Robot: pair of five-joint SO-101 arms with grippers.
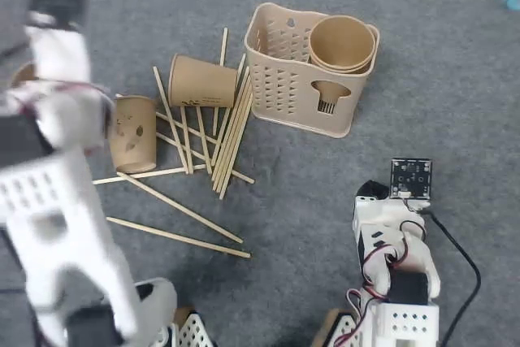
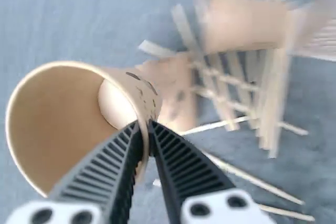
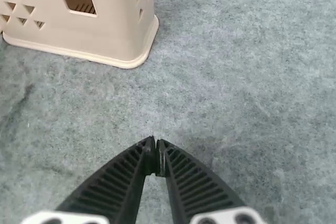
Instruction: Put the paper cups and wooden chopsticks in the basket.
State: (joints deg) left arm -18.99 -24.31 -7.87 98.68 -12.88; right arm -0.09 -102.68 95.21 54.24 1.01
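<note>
My left gripper (image 2: 144,129) is shut on the rim of a brown paper cup (image 2: 63,124), one finger inside and one outside its wall. That cup peeks out behind the left arm (image 1: 23,73) at the far left. Two more paper cups lie on their sides on the grey mat (image 1: 201,80) (image 1: 134,132), among several scattered wooden chopsticks (image 1: 231,123). The beige basket (image 1: 284,79) stands at the back with nested cups (image 1: 341,42) inside. My right gripper (image 3: 156,156) is shut and holds nothing, low over the mat in front of the basket (image 3: 105,24).
Two long chopsticks (image 1: 179,237) lie apart, nearer the front. The right arm (image 1: 398,241) sits folded at the front right with its cable trailing beside it. Open mat lies between that arm and the basket.
</note>
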